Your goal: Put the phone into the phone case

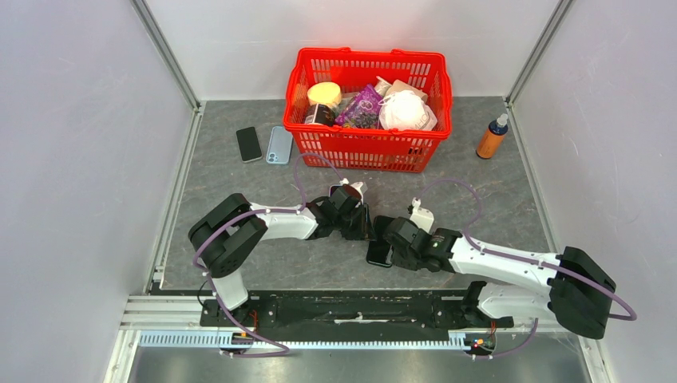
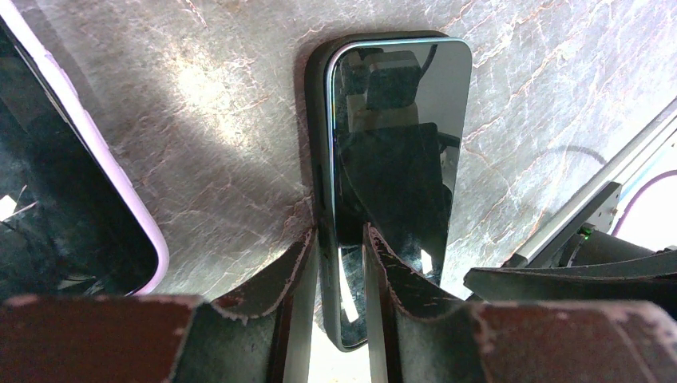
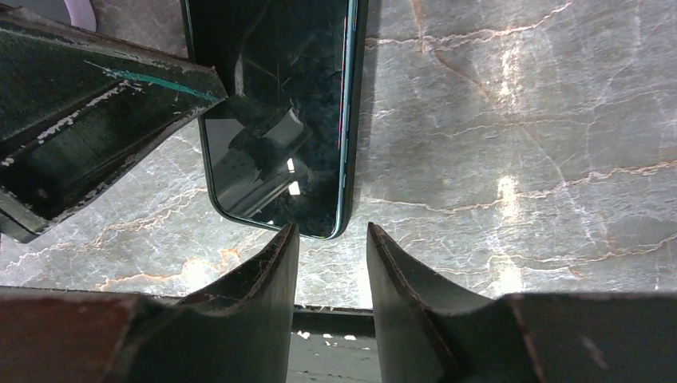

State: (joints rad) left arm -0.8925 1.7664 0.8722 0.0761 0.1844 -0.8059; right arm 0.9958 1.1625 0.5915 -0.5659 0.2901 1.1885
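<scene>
A dark-screened phone [image 2: 399, 136] lies flat on the grey table, set in a black case whose rim [image 2: 314, 104] shows along its left side. My left gripper [image 2: 342, 231] is shut on the phone's near left edge. In the top view the left gripper [image 1: 361, 223] and right gripper [image 1: 382, 238] meet at the table's middle, with the phone [image 1: 378, 255] just below them. In the right wrist view the phone [image 3: 279, 120] lies ahead of my right gripper [image 3: 331, 227], which is open and empty just past the phone's near corner. The left gripper's finger [image 3: 96, 120] shows at the left.
A second dark screen with a lilac rim [image 2: 120, 199] lies left of the held phone. A black phone [image 1: 248, 144] and a light blue case [image 1: 279, 145] lie at the back left. A red basket [image 1: 367, 56] with several items stands behind. An orange bottle [image 1: 492, 137] stands at the back right.
</scene>
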